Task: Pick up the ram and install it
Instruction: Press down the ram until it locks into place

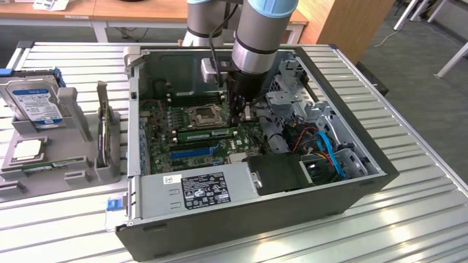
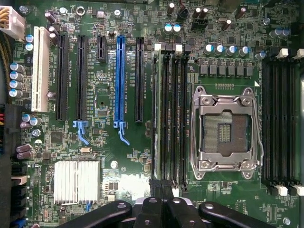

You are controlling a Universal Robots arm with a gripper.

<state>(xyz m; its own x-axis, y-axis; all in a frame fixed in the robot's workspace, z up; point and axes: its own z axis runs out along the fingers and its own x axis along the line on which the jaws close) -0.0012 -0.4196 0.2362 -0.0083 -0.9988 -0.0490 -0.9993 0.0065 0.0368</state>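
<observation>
The ribbed silver metal table (image 1: pixel 409 181) looks shiny. The dark grey computer case (image 1: pixel 241 224) seems matt metal. The green circuit board (image 2: pixel 104 95) is smooth, with black plastic slots (image 2: pixel 172 114).

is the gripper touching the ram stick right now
Touching. In the wrist view the shut gripper sits on the end of the ram, which stands edge-on in the memory slots beside the CPU socket; no gap shows.
</observation>
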